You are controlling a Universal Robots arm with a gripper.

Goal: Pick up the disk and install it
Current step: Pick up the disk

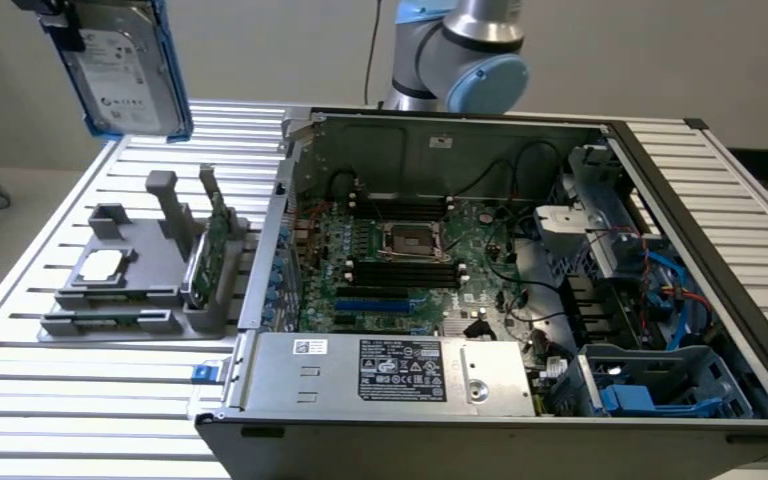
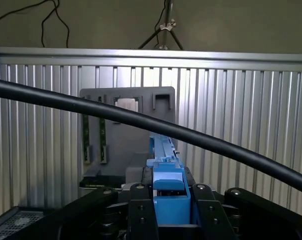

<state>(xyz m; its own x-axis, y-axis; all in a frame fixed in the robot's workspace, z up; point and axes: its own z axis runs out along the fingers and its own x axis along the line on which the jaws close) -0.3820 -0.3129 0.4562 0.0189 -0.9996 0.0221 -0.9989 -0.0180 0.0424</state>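
Ribbed aluminium counter (image 1: 64,400) against a plain wall, with an open black desktop computer case (image 1: 491,280) centre-right of the exterior frame and a grey plastic parts fixture (image 1: 131,290) at its left. Silver-grey metal disk in a bright blue plastic carrier (image 1: 124,65) hangs in the air, upper left of that frame. Black fingers (image 2: 141,215) are clamped on the carrier's blue edge.

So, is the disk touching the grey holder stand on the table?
Apart. In the exterior view the disk hangs above the grey holder stand, and bare slats of the table are visible between them.
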